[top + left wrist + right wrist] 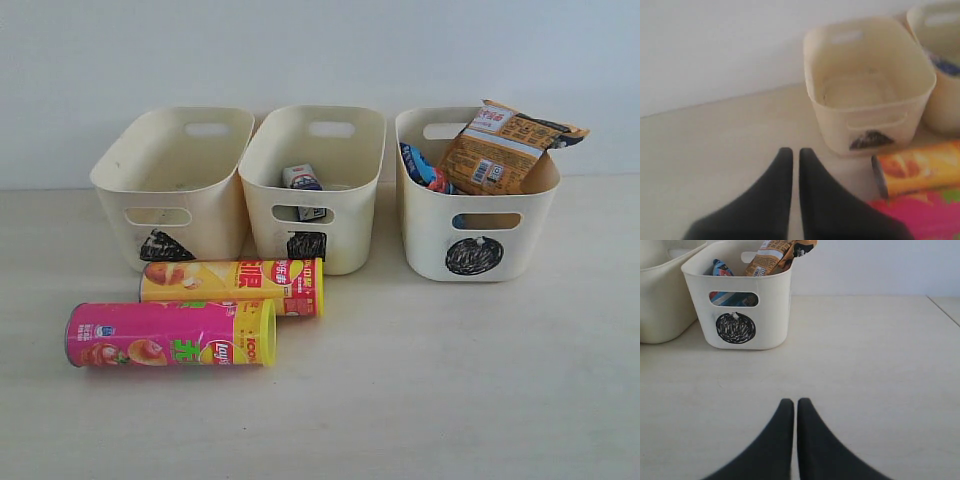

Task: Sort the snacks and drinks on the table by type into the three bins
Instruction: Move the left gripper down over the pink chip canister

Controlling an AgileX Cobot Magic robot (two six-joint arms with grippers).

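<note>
Both our claws are pinched closed on nothing: left gripper [796, 150] hangs high up, well short of the triangle bin [120, 190], right gripper [791, 401] well away from it. Still out: the yellow tube [232, 285] lying just in front of that bin and the pink tube [170, 335] snug beside it, further out. They're round, so nudging one probably rolls both, and a long tube could jam across the bin's rim.

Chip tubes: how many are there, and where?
2. The yellow tube lies before the triangle bin and square bin; the pink tube lies just in front. More may be hidden.
</note>
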